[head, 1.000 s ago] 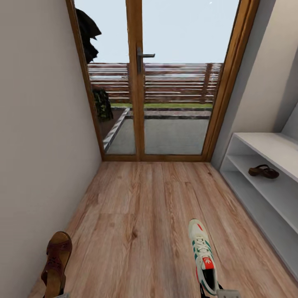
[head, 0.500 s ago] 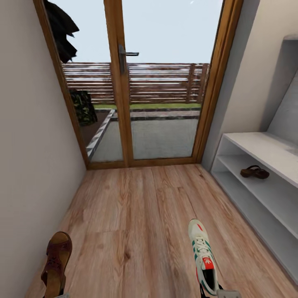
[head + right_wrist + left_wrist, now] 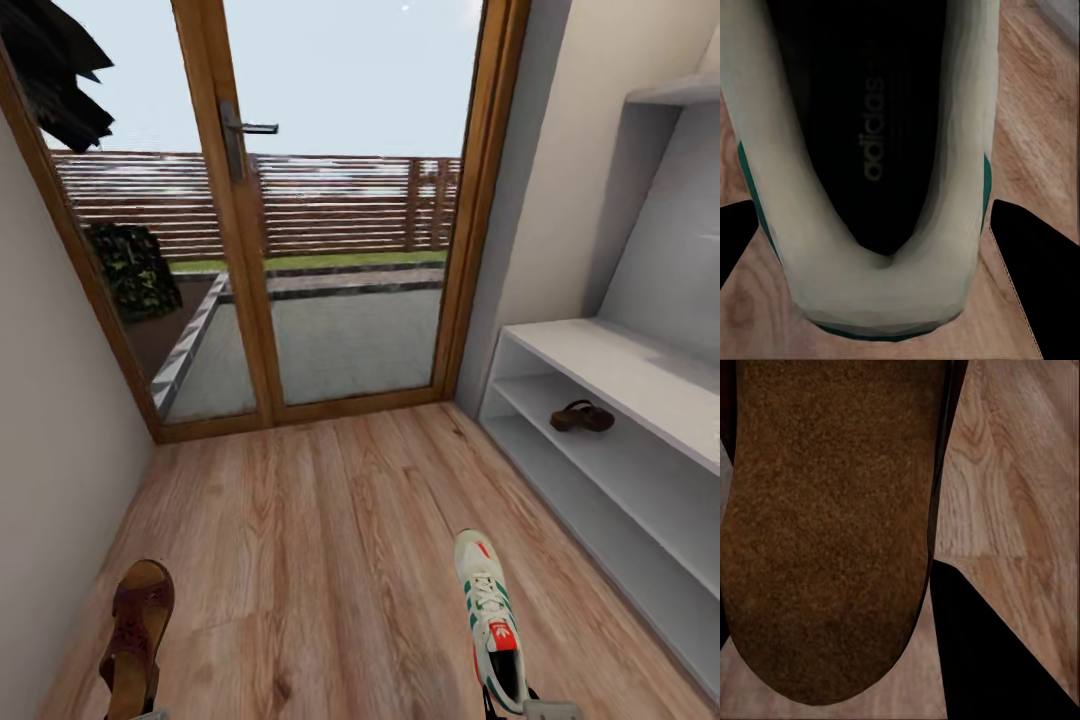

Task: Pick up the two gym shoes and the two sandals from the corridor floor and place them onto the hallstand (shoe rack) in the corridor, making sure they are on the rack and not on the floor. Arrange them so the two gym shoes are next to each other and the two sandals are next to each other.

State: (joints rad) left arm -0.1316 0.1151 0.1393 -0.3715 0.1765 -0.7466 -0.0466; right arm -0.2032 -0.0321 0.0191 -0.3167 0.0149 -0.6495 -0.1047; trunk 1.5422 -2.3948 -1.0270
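Camera's swung right since a second ago, hallstand (image 3: 610, 365) closer, sandal (image 3: 133, 640) in left gripper, gym shoe (image 3: 490, 620) in right gripper, second sandal (image 3: 582, 416) shelved, exact grip can't tell

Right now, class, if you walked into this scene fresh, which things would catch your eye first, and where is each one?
A white gym shoe with green stripes hangs low at the right over the wood floor, and a brown sandal is held up at the left. Ahead stands a glass door with a wooden frame. A second sandal lies on the pale shoe rack's upper shelf at the right.
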